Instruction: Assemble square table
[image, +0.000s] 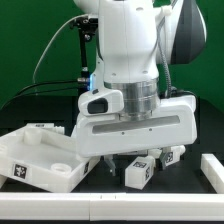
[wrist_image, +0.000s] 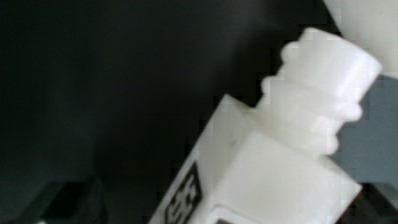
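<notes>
Black bench (image: 185, 190) under everything: we see the tray-like tabletop (image: 40, 160) at its edge on the exterior view's left. Our tool (image: 130, 160) hangs released, jaws apart astride one tagged leg (wrist_image: 267, 160), a second leg (image: 170, 156) just beside.

Exterior frontal; wrist close on leg (wrist_image: 267, 165)

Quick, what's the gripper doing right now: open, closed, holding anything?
Gripper: open. The jaws straddle a white table leg, with a gap visible on one side, so it is not clamped yet.
</notes>
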